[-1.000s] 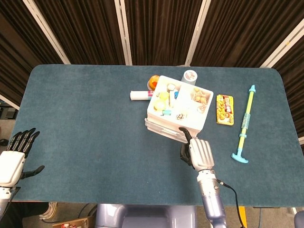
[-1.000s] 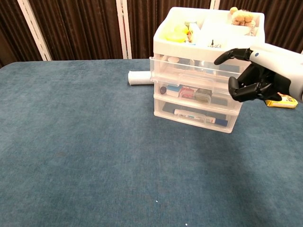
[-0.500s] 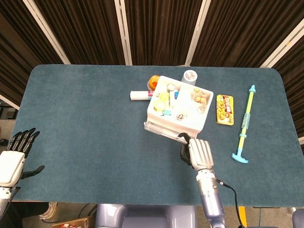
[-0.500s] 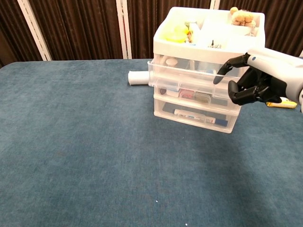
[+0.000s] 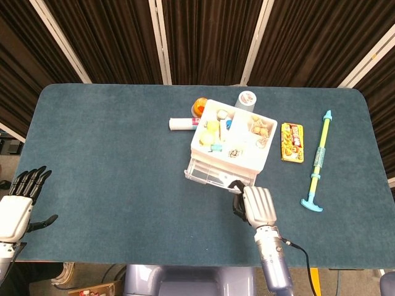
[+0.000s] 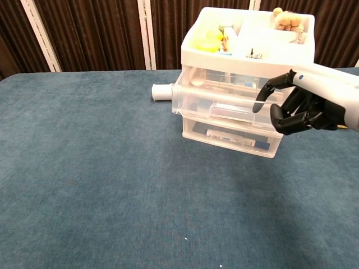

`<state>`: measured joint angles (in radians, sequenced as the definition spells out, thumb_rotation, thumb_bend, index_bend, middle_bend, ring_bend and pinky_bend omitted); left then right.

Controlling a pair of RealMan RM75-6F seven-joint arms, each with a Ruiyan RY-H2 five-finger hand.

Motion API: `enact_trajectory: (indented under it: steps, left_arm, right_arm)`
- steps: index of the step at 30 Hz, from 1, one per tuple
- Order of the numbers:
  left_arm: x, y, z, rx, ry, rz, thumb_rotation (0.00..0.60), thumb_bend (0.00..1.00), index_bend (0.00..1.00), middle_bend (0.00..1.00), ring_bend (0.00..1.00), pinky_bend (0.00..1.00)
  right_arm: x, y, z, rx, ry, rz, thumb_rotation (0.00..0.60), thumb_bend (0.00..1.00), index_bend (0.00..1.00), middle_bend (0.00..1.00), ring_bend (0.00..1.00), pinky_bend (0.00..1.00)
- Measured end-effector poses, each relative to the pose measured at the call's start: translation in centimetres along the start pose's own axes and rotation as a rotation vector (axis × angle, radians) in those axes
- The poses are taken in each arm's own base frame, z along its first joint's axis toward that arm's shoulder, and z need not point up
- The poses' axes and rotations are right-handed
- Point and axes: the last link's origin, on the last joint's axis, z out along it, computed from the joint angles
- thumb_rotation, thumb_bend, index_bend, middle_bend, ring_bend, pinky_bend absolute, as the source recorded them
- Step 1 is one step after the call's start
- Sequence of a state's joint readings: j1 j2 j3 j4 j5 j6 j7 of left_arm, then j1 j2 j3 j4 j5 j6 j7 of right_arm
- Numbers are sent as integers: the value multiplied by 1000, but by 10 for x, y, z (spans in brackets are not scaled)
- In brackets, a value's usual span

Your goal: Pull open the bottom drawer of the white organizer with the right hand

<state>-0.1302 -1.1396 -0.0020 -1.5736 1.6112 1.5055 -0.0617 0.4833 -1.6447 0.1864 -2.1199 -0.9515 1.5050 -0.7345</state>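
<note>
A white organizer [image 5: 231, 143] with clear drawers stands on the blue table [image 5: 111, 154], near the back edge and a little to the right of the middle. Its open top tray holds small things, like a yellow toy [image 6: 208, 39] and a little stuffed animal [image 6: 285, 19]. The top drawer [image 6: 221, 100] sticks out toward the front edge of the table. The bottom drawer [image 6: 230, 137] sits pushed in, and a pen-like thing shows through its clear front.

The right hand [image 6: 305, 101] is at the right end of the top drawer. One finger hooks over the front of that drawer, and the other fingers are curled in. It does not touch the bottom drawer.

The left hand [image 5: 18, 200] is off the left front corner of the table, fingers spread wide, holding nothing.

A white tube [image 5: 181, 124] lies just left of the organizer. A yellow snack pack [image 5: 292, 142] lies to its right. A long blue and yellow toy stick [image 5: 318, 161] lies near the right edge.
</note>
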Motion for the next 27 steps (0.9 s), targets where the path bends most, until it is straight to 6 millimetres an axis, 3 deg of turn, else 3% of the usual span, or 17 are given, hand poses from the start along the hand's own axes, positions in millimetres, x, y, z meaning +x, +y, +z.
enact_trajectory:
  steps: [14, 15, 19, 20, 27]
  left_arm:
    - [0, 0, 0, 2, 0, -3, 600, 44, 0, 0, 0, 31]
    - [0, 0, 0, 1, 0, -3, 600, 44, 0, 0, 0, 31]
    - [0, 0, 0, 2, 0, -3, 600, 44, 0, 0, 0, 31]
    - [0, 0, 0, 2, 0, -3, 600, 45, 0, 0, 0, 32]
    - [0, 0, 0, 2, -1, -3, 600, 44, 0, 0, 0, 31]
  right_arm:
    - [0, -1, -24, 34, -29, -3, 600, 713, 439, 888, 877, 927]
    - [0, -1, -25, 35, -30, -5, 600, 703, 412, 887, 875, 927]
    - [0, 1, -27, 35, -33, -16, 600, 534, 55, 873, 860, 927]
    - [0, 1, -27, 33, -35, -18, 600, 493, 7, 870, 858, 927]
    - [2, 4, -27, 32, -31, -41, 600, 415, 0, 868, 856, 926]
